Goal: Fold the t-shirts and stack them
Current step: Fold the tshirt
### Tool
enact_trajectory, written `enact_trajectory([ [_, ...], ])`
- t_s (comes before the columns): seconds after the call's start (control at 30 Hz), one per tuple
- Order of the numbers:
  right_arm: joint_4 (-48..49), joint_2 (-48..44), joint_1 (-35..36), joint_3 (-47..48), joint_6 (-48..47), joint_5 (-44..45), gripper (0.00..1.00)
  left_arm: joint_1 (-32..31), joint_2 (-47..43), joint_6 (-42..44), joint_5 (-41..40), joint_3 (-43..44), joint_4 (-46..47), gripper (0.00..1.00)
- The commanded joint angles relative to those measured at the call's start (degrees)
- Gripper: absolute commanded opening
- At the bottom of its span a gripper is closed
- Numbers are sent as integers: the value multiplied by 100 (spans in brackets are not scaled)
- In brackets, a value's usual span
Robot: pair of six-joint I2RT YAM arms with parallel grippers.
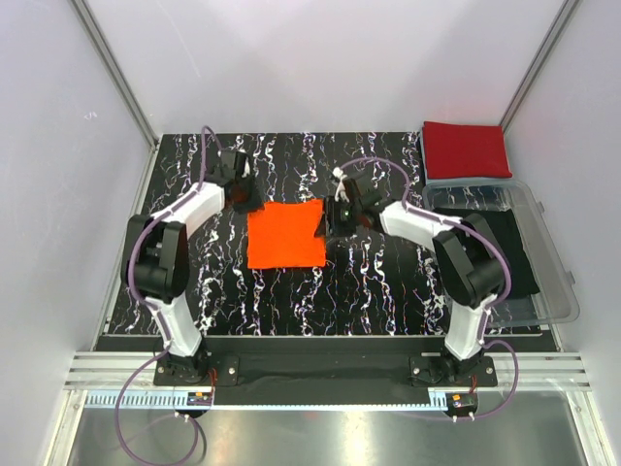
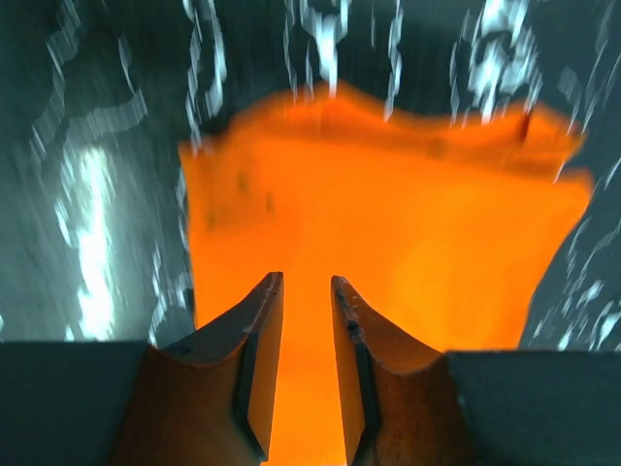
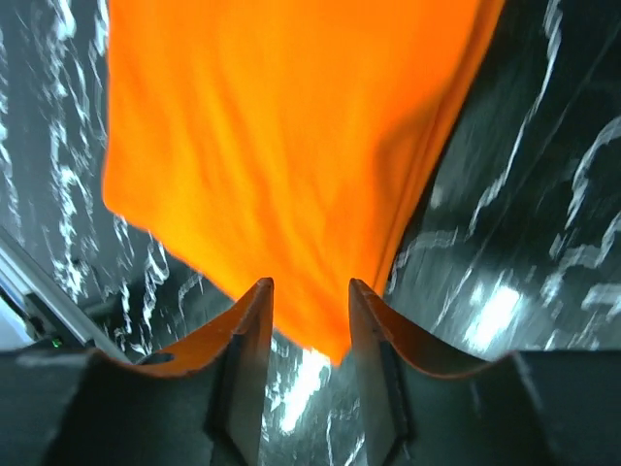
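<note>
Red tee (image 1: 466,149) folded at back; orange tee (image 1: 286,236) mid-fold, right gripper (image 3: 309,286) part open above it, left gripper (image 2: 307,282) too; stacking remains.

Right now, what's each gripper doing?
Left gripper: part open, empty, above the orange t-shirt.
Right gripper: part open, empty, above the orange t-shirt too.

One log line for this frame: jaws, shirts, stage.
stage: orange t-shirt mid-fold | left jaws: part open, empty, near its far-left corner | right jaws: part open, empty, over its right edge | red t-shirt: folded, far right
</note>
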Motion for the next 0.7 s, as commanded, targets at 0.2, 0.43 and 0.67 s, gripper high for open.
enact_trajectory([
  [0.2,-187,1291,-623,1416,-546,-927,42,330,1136,244,346,1044,69,31],
  [0.43,-178,1845,-825,1822,-687,-735,34,365,1646,358,390,1492,87,32],
  [0.67,-187,1803,-1080,1656,-529,-225,19,357,1586,367,653,1633,113,34],
])
